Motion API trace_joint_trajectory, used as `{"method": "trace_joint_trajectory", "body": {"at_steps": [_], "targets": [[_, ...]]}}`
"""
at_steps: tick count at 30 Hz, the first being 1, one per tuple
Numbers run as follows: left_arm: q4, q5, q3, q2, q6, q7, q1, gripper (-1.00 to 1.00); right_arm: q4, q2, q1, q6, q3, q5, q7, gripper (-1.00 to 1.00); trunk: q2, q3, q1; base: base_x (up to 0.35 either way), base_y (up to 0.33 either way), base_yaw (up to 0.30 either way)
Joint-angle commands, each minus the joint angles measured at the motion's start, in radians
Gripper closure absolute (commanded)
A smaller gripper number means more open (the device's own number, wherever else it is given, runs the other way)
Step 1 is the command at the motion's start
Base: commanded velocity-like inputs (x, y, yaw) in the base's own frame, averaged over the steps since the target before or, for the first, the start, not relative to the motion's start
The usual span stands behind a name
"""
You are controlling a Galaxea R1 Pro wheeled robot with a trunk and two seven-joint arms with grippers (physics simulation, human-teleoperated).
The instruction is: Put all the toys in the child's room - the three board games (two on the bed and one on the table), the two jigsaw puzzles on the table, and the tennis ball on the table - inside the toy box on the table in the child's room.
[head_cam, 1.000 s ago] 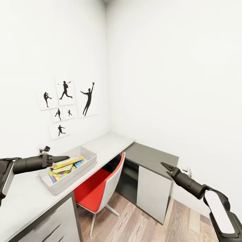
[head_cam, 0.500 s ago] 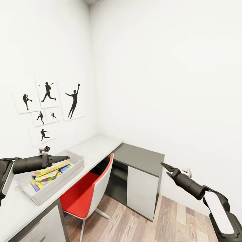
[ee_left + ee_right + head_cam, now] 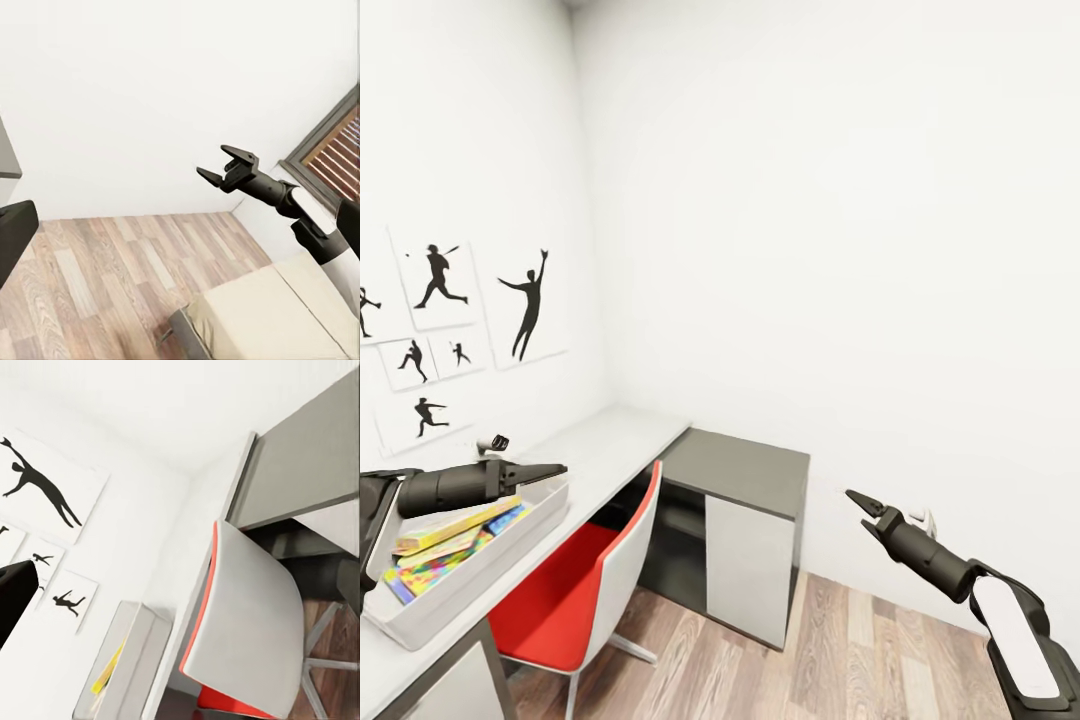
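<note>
The long table (image 3: 610, 440) runs along the wall into the corner, with a red and white chair (image 3: 590, 580) pushed under it. The grey toy box (image 3: 470, 570) sits on the table with flat, bright game boxes (image 3: 445, 550) already inside.

The left arm reaches out in front of the toy box. That arm is clear of the box.

The left gripper (image 3: 552, 468) is wide open and holds nothing. The right gripper (image 3: 225, 165) is wide open and empty, out over the wood floor (image 3: 840, 650).
</note>
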Motion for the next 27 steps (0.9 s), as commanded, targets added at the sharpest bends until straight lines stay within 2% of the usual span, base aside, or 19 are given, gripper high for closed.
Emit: {"method": "trace_joint_trajectory", "body": {"at_steps": [1,27], "targets": [[0.000,-0.001,0.000,0.001,0.011,-0.004,0.000,-1.00,0.002,0.000,-0.001,0.005,-0.001,0.002,0.004,-1.00,-0.001,0.000,0.000,0.000,0.000,-0.277],[0.000,-0.004,-0.002,-0.004,0.010,-0.004,0.000,-1.00,0.067,0.001,-0.002,0.004,-0.004,0.002,0.004,-1.00,-0.001,0.000,0.000,0.000,0.000,-0.277]]}}
